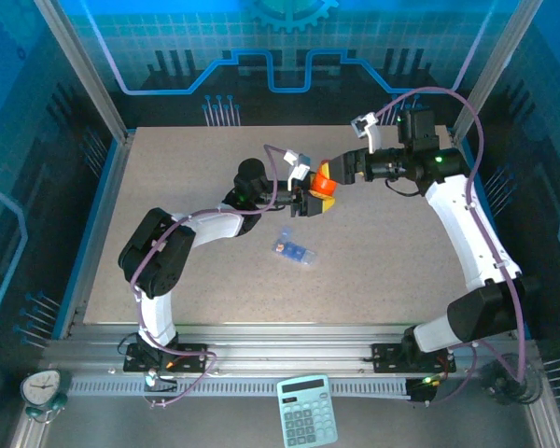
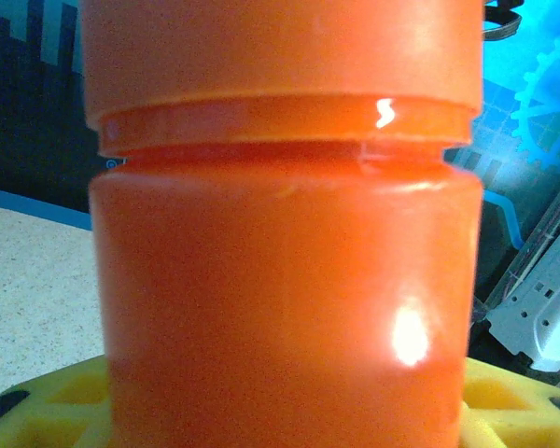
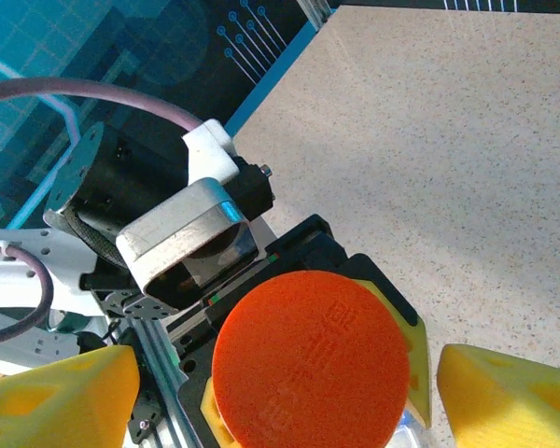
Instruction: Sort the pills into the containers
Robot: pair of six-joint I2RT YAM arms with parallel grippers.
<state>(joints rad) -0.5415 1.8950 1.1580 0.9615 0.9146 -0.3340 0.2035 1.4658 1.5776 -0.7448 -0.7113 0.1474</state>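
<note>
Orange bottle (image 2: 280, 308) clamped in left tool (image 1: 314, 200); right tool (image 1: 332, 175) straddles its cap (image 3: 310, 362), released, gaps both sides. We see pill box (image 1: 293, 250) flat on bench (image 1: 401, 280), long axis diagonal, far-left to near-right, nearside of both tools, neither touching it.

A speckled beige desk (image 1: 373, 271) sits inside blue panels printed with circuit lines (image 1: 280, 47). An orange bottle (image 1: 326, 186) is upright above the desk's middle, its round cap (image 3: 310, 359) on. On the grey ledge in front of the desk lie a teal calculator (image 1: 307, 410) and, at far left, what looks like a small alarm clock (image 1: 41, 388).
</note>
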